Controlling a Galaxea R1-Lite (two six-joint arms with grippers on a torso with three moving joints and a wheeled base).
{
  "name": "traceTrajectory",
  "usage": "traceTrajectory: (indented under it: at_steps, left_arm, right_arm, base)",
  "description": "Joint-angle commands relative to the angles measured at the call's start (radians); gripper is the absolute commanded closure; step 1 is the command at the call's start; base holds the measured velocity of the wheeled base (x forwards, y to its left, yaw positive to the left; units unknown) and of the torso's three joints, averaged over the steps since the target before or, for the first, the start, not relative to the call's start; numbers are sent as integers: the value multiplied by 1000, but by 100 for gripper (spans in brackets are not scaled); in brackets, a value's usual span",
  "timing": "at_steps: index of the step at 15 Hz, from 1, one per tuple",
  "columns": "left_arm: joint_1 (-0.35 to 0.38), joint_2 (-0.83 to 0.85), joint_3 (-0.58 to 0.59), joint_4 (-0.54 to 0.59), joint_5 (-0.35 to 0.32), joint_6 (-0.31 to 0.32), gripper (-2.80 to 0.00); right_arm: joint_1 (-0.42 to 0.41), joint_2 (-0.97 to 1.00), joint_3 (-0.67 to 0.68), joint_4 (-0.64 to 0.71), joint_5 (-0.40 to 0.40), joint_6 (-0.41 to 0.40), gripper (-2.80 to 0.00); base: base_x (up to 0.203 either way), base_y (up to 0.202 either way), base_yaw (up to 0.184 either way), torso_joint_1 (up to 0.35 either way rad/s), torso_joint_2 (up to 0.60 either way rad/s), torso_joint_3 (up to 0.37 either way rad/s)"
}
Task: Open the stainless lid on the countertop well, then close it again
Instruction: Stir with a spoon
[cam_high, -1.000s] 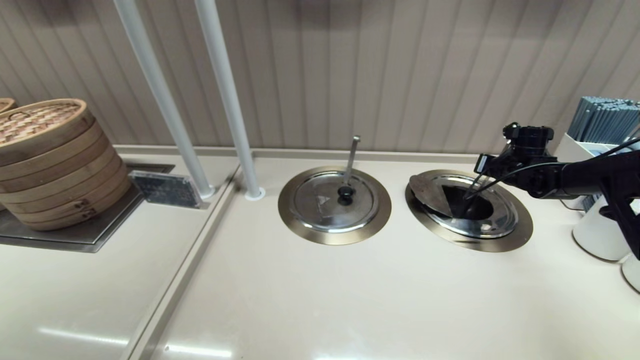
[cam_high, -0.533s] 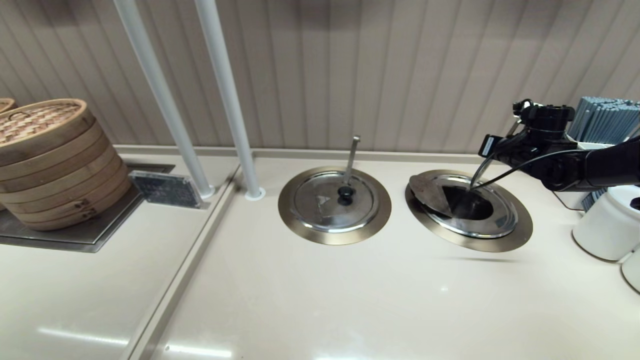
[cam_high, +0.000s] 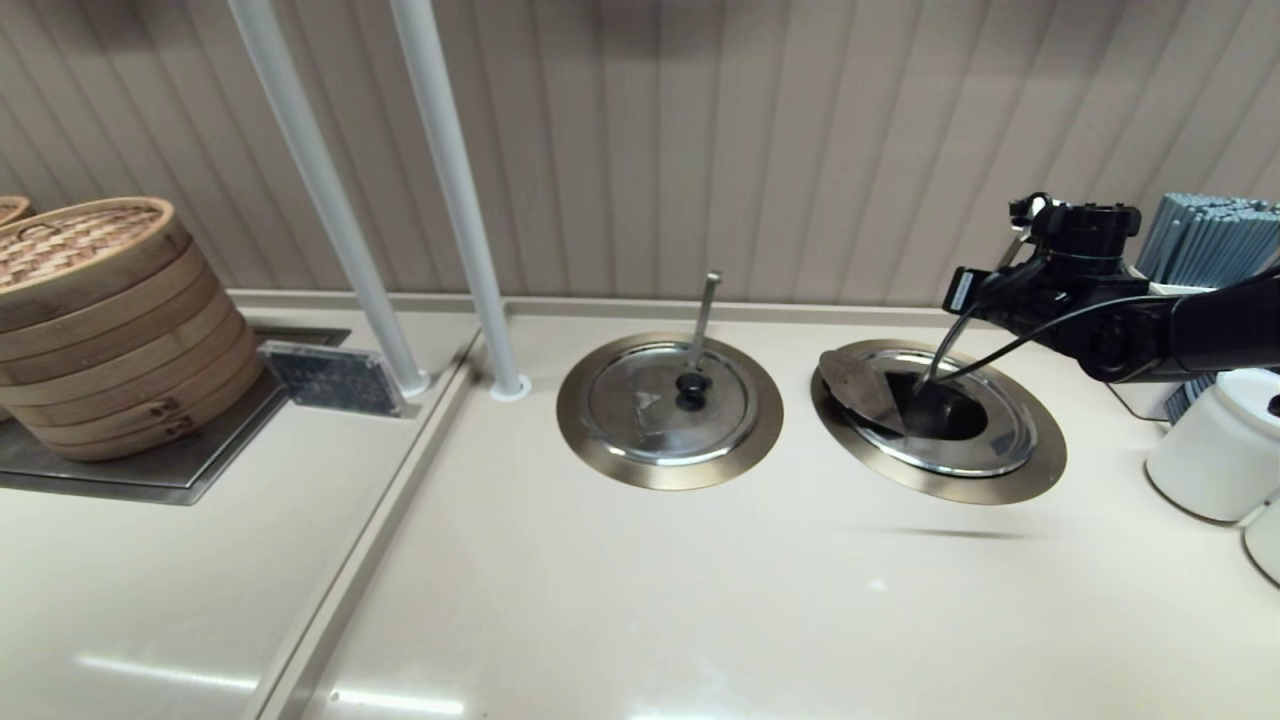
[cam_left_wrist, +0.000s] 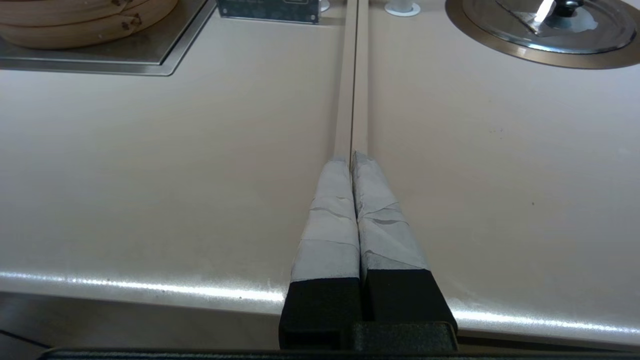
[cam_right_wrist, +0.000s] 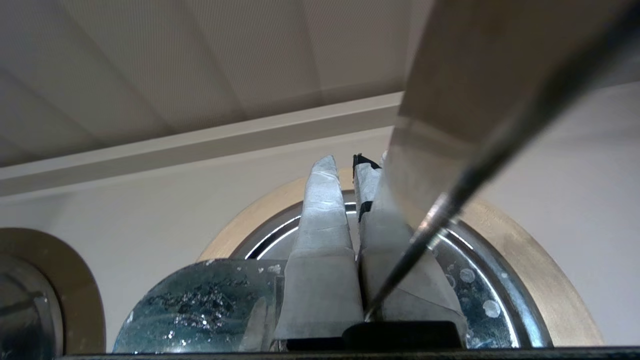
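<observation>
Right jaws: the right gripper (cam_right_wrist: 345, 167) hung in the air over the far side of the countertop well (cam_high: 1040, 470), its jaws drawn almost together with only a thin slit between them.
Ladle handle: the slanting ladle handle (cam_right_wrist: 440, 220) crossed the view at the jaws; whether it touched them or was held by them could not be told.
Task's thing: the stainless lid (cam_high: 858, 388) sat in its well near the bench's far right corner, its left half folded up and the dark bottom showing.
Step in hand: opening looked done; the closing step seemed not yet begun.
Next move: probably bringing the jaws down to the raised half and tipping it flat.
Left jaws: the left gripper (cam_left_wrist: 352, 157) was parked over the bench's near edge, jaws pressed together and empty.
Neighbour: the twin lid (cam_high: 665, 400) lay closed to the left.
</observation>
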Motion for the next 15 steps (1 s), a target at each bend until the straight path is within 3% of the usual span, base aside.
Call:
traceTrajectory:
  at_steps: [1,8,15]
  left_arm:
    - [0,0,0,0,0,1,0]
    - [0,0,-1,-1,0,-1,0]
    - [0,0,-1,0,0,1,0]
  right_arm:
    - [1,-44,56,-3,29,-1,0]
    - [-83,11,34,-31,28,-138,0]
    - [-29,89,-77,-59,-12,-128,0]
  base:
    - [0,0,0,0,0,0]
    - [0,0,0,0,0,0]
    - [0,0,0,0,0,0]
